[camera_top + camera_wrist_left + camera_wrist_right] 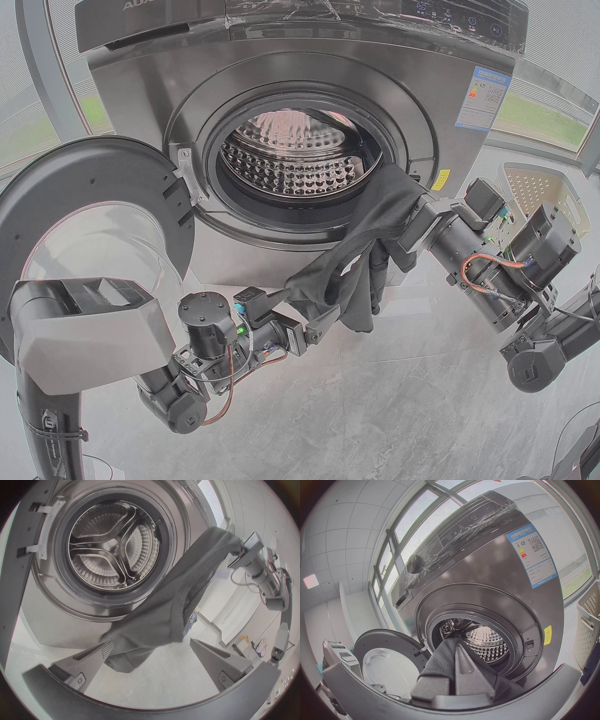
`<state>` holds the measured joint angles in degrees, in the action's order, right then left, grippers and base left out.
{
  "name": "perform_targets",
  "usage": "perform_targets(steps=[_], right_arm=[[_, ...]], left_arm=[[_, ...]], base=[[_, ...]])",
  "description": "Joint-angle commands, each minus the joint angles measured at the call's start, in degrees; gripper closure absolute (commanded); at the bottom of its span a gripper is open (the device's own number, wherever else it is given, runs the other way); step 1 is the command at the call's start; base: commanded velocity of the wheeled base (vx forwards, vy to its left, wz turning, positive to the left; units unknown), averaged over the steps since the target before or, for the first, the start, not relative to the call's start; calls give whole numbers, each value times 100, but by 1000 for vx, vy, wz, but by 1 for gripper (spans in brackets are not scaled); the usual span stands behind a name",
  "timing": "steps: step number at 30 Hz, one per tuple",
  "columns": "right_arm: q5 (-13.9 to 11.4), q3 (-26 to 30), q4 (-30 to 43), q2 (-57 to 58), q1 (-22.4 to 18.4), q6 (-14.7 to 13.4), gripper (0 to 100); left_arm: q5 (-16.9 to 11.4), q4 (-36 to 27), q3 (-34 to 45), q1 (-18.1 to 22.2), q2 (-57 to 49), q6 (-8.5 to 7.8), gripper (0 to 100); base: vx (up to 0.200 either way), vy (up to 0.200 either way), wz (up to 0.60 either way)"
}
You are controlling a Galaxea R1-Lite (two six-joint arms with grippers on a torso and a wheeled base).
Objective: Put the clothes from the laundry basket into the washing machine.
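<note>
Garment [365,250]: dark grey, limp, light by the look of it. It hangs as a slack sling outside the drum [294,156], with its top end at 4 o'clock on the porthole rim and the rest drooping toward 6 o'clock. Right gripper [412,206] is pinched tight on that top end, cloth bunched over it. Left gripper [151,645] is spread wide at the low end; cloth sags between its fingers [107,647], unclamped. Judgement: soft stuff, likely to fold and catch on the rim, so it is best taken at a bunched fold, not a single edge. Door [94,206] stands open at 9 o'clock of the washing machine [300,69], and the laundry basket [544,184] sits at 3 o'clock.
</note>
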<state>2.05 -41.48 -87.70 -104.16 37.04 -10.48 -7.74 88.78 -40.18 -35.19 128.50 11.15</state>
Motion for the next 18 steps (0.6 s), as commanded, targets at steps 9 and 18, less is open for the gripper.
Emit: perform_targets(steps=[9,18], right_arm=[[6,-35,-2,-17,102,-41,100],[24,-167,-19,-140,67,-41,100]], left_arm=[[36,-1,-394,57,641,-404,0],[-8,7,-69,-190,448,-412,0]], base=[[0,0,0],[0,0,0]])
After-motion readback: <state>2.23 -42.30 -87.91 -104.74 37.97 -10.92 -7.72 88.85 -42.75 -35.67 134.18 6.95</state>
